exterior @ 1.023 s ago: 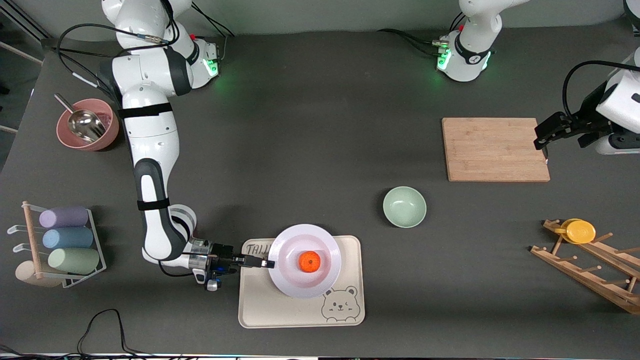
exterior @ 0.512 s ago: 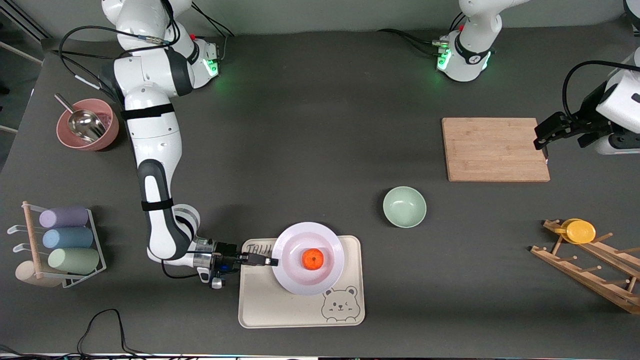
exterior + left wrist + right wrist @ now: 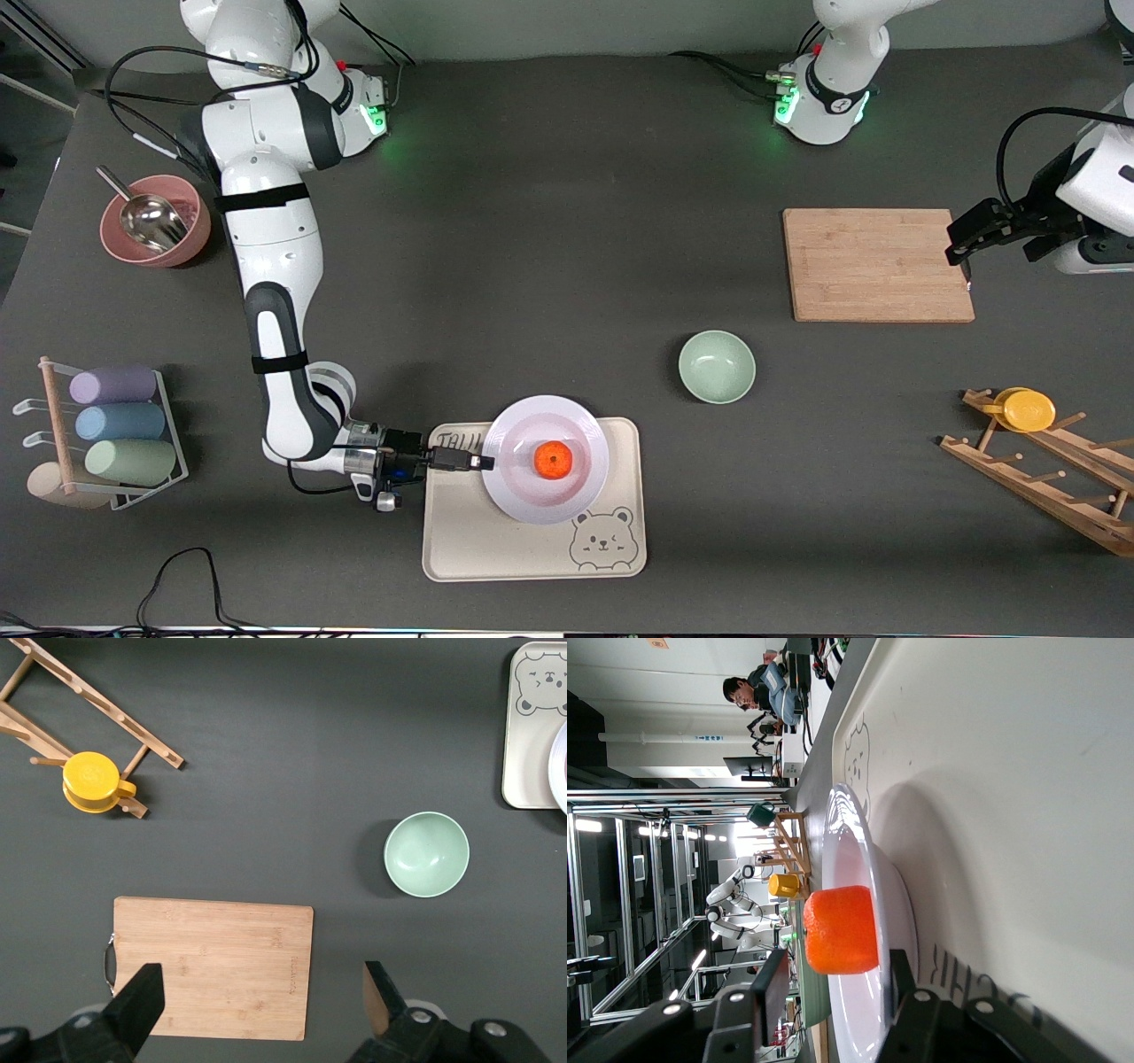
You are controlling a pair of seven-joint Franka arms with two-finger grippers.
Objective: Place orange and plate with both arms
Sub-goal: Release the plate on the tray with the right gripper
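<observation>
front view: your right gripper (image 3: 483, 462) sits at the plate (image 3: 518, 501) rim on the bear-print tray (image 3: 620, 496), the orange (image 3: 554, 459) inside. the plate has settled flatter and slightly toward the left arm's end than a second ago, so it reads as set down.

left wrist view: your left gripper (image 3: 261, 1001) waits spread wide over the cutting board (image 3: 213, 966).

right wrist view: the right fingers (image 3: 772, 988) straddle the rim, clamp loosening; i can't tell if it's free.
</observation>
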